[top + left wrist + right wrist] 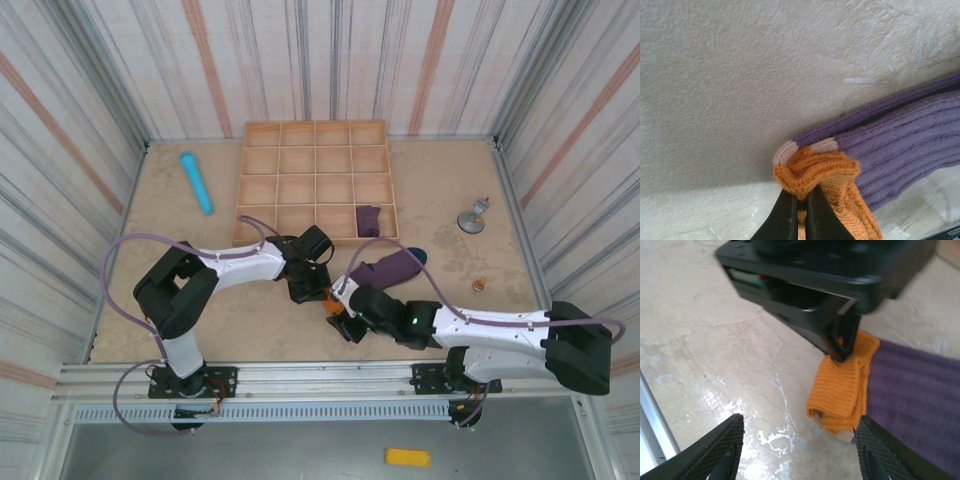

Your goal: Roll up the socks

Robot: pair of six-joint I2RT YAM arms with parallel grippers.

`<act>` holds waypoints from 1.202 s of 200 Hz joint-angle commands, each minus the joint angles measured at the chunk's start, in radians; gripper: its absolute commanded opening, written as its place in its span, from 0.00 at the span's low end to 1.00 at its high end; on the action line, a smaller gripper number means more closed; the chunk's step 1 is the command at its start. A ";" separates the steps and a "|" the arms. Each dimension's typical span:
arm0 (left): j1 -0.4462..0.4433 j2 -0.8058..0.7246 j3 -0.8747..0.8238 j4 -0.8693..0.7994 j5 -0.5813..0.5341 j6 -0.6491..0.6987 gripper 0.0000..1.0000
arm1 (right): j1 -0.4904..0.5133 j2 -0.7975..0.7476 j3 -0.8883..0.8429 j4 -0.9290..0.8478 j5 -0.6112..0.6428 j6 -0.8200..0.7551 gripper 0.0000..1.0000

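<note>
Left end effector (800, 200), jaws together, clamped on the orange cuff (815, 167) of a purple sock (392, 267) lying flat on the table (440, 180), just before the tray (243, 180). Right end effector (797, 440), jaws apart, straddles that cuff. Second sock (368, 220) fills the tray's near right corner compartment. Bare table lies on both sides.

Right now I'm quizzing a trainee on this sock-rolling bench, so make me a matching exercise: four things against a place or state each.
Things: 1 left claw; 2 right claw; 3 bundled sock; 4 light blue cylinder.
States: A in a wooden tray compartment; B open; C shut on the orange cuff; D on the table, left of the tray.
Pairs: 1-C, 2-B, 3-A, 4-D.
</note>
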 commanded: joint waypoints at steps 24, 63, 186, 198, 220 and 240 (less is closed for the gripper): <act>0.027 0.051 -0.027 -0.060 0.043 0.018 0.00 | 0.101 0.112 -0.037 0.226 0.240 -0.278 0.57; 0.039 0.049 -0.031 -0.053 0.061 0.026 0.00 | 0.097 0.244 -0.032 0.314 0.242 -0.299 0.53; 0.053 0.022 -0.059 -0.050 0.074 0.043 0.00 | 0.064 0.463 -0.033 0.365 0.384 -0.178 0.40; 0.054 0.022 -0.056 -0.055 0.076 0.048 0.00 | 0.061 0.479 -0.027 0.358 0.382 -0.165 0.36; 0.063 0.015 -0.060 -0.059 0.076 0.051 0.00 | 0.050 0.492 -0.026 0.347 0.374 -0.113 0.24; 0.077 -0.002 -0.077 -0.048 0.083 0.047 0.00 | 0.022 0.477 -0.046 0.347 0.321 -0.055 0.16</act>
